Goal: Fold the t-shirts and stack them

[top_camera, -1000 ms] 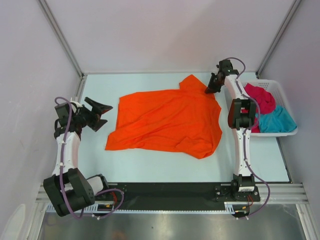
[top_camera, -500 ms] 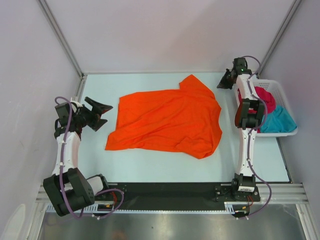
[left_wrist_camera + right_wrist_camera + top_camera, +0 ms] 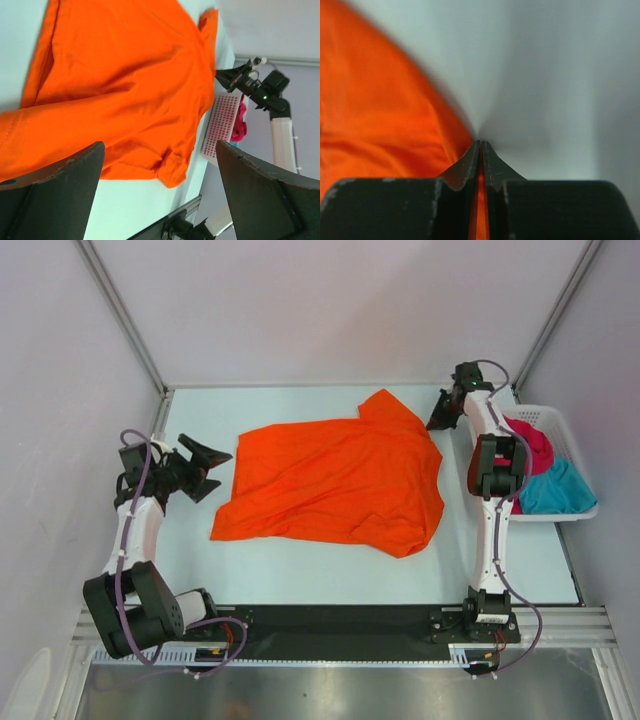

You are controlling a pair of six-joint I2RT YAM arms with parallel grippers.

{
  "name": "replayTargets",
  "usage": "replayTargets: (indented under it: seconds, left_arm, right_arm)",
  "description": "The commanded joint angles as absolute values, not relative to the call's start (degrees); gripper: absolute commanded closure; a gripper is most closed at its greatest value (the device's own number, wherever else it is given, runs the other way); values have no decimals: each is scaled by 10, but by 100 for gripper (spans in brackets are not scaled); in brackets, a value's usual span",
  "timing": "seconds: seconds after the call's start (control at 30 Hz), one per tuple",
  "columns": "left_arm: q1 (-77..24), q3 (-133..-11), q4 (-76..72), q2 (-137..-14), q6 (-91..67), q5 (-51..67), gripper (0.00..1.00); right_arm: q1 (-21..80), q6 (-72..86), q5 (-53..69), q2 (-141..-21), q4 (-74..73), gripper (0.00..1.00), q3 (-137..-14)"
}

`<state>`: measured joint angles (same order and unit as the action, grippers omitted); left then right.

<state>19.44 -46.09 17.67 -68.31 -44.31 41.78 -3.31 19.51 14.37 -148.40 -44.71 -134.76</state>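
Pale bench inside grey walls carries the orange t-shirt, spread rumpled at centre. Right arm stretched far forward, right hand pinched fully closed just beside the shirt's far right corner. Left hand gapes wide, aimed at the shirt's left edge, apart from it. White basket, right side, holds red t-shirt and teal t-shirt.

We are holding our left gripper wide open and our right gripper stretched far forward, jaws pressed together.
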Motion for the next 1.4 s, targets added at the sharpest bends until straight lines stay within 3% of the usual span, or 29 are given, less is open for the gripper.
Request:
replayTargets:
  seconds: [0.0,0.3,0.37,0.43,0.5,0.57,0.6,0.7,0.73,0.77,0.83,0.87,0.93,1.1,1.17,1.37]
  left_arm:
    - [161,-486,190,-710,-401,432,1]
    - [129,-480,225,-710,-365,418,0]
    - [129,-477,229,-703,-360,417,0]
    - [130,-475,238,-698,-354,413,0]
    - [130,-475,246,-693,-348,410,0]
    - [130,-474,248,-689,-347,408,0]
    - [129,-473,247,-688,-349,408,0]
    - [130,-473,250,-687,-348,410,0]
    - [129,-474,252,-684,-347,410,0]
    - [129,-475,256,-680,-345,405,0]
    - [129,-474,261,-672,-343,403,0]
    - [130,-474,264,-671,-339,402,0]
    - [129,-475,270,-669,-337,399,0]
    - [129,-477,273,-668,-337,402,0]
    - [129,-478,274,-664,-337,399,0]
    - [129,-483,279,-666,-332,393,1]
  right_arm:
    - [30,158,132,-1356,-461,89,-1254]
    - [103,172,97,-1145,-409,83,-1021]
    - [113,168,31,-1113,-417,83,-990]
    - [136,159,-76,-1096,-453,85,-991]
    - [153,160,-144,-1069,-467,100,-989]
    - [169,190,-206,-1042,-459,100,-964]
    - [168,203,-193,-1035,-431,100,-944]
    - [114,230,78,-1033,-350,100,-862]
    - [83,246,228,-1036,-323,100,-835]
    - [77,270,275,-1037,-290,100,-787]
    - [85,267,244,-1020,-247,98,-760]
    - [107,256,215,-1013,-248,93,-757]
    - [124,229,170,-1007,-259,78,-765]
    - [113,206,156,-1058,-299,73,-847]
    - [110,186,128,-1096,-315,60,-918]
    - [84,165,91,-1242,-410,57,-1179]
